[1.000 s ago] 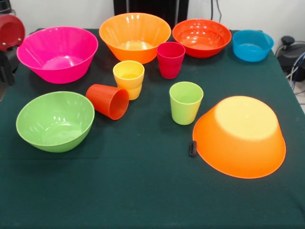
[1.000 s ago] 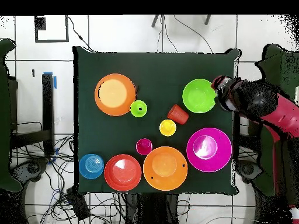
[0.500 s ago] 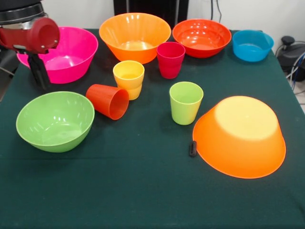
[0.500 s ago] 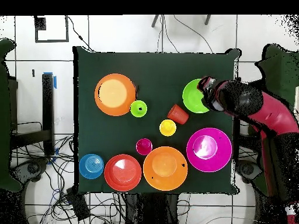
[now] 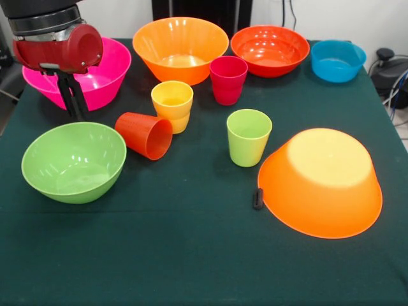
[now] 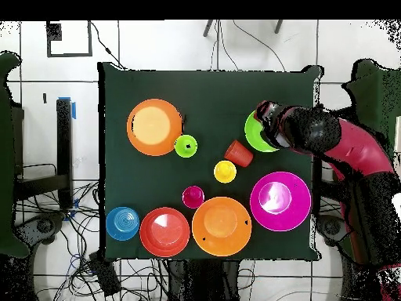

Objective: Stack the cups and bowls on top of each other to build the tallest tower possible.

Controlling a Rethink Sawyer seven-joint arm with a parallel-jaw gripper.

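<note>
My gripper [image 5: 73,105] hangs just behind the far rim of the lime green bowl [image 5: 38,178] and in front of the pink bowl [image 5: 109,70], with nothing in it. From above, the gripper [image 6: 265,117] overlaps the green bowl [image 6: 257,137]. An orange-red cup [image 5: 145,135] lies on its side beside that bowl. The yellow cup [image 5: 172,102], crimson cup [image 5: 227,80] and lime cup [image 5: 248,137] stand upright mid-table. One orange bowl [image 5: 180,48] stands upright at the back. Another orange bowl [image 5: 320,182] lies upside down at the right.
A red-orange bowl [image 5: 269,50] and a small blue bowl [image 5: 338,60] stand at the back right. A small black object [image 5: 257,198] lies against the inverted bowl's rim. The red arm [image 6: 352,153] reaches in over the table edge beside the pink bowl [image 6: 279,201].
The arm has swung in from the table's edge, and the gripper now hangs over the green bowl's far rim. No cup or bowl has moved.
</note>
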